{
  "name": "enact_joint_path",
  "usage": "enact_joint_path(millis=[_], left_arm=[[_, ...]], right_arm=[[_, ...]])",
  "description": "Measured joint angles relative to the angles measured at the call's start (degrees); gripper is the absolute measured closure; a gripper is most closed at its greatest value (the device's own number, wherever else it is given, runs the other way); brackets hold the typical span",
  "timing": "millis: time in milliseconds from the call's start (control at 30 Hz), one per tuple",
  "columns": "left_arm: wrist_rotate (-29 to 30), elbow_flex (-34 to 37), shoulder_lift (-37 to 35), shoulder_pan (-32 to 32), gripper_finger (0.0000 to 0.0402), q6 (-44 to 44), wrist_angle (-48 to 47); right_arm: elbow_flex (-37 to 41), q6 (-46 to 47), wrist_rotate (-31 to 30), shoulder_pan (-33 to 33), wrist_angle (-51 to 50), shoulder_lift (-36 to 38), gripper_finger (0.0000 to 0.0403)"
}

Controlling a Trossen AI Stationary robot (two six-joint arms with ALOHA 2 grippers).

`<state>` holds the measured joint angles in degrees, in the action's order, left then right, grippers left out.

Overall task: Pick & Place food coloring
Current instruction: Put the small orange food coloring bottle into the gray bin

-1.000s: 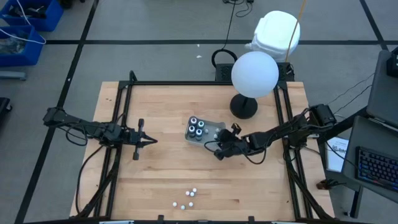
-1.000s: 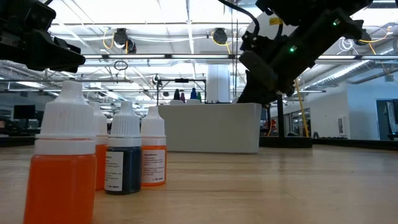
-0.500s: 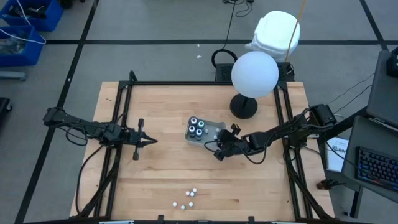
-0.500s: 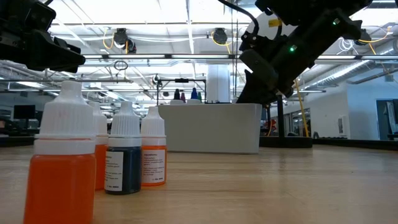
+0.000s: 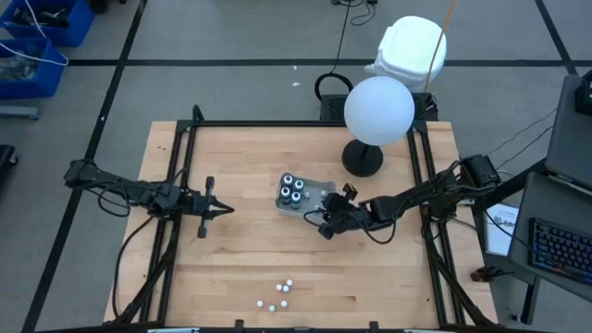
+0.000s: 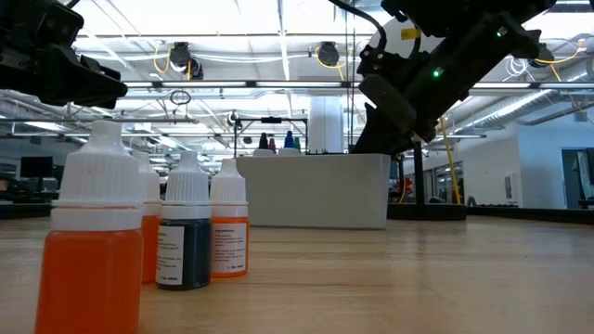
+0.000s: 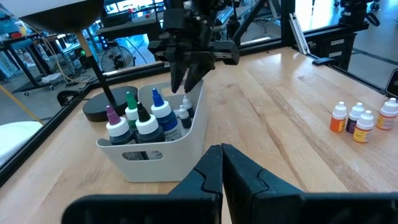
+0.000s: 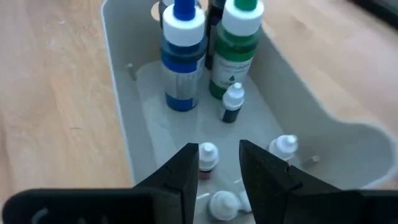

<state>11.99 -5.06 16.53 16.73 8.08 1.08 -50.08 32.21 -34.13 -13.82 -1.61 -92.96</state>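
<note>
A light grey tray [image 5: 321, 192] in the middle of the table holds large food coloring bottles [image 5: 293, 189]; a blue-topped one [image 8: 182, 59] and a green-topped one [image 8: 236, 50] stand upright. Small dropper bottles [image 8: 231, 103] sit at its other end. My right gripper [image 8: 219, 152] hangs open over that end, slanting down, with one small white-capped bottle [image 8: 207, 158] close beside a finger and another [image 8: 224, 202] below the gap. More small bottles [image 5: 278, 294] stand near the table's near edge [image 6: 186, 232]. My left gripper [image 7: 221, 155] waits shut to the left of the tray.
A white globe lamp [image 5: 378, 109] on a black foot [image 5: 362, 159] stands behind the tray at the far right. A black frame [image 5: 185, 129] borders the table. Bare wood lies between the tray and the small bottles near the front.
</note>
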Motion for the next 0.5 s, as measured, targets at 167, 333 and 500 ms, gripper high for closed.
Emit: enact_joint_path(millis=[167,333,500], left_arm=[[-0.01,0.0,0.0,0.0,0.0392,-0.72,-0.06],[0.0,0.0,0.02,0.0,0.0392,-0.74,-0.11],[0.02,0.0,0.0,0.0,0.0392,0.46,-0.09]], right_arm=[[0.1,-5.39,-0.68,-0.12,0.28,4.51,0.0307],[0.06,-15.54,-0.72,-1.92,1.14,9.98,0.032],[4.3,-25.11,6.98,-3.51,8.93,16.94,0.0352]])
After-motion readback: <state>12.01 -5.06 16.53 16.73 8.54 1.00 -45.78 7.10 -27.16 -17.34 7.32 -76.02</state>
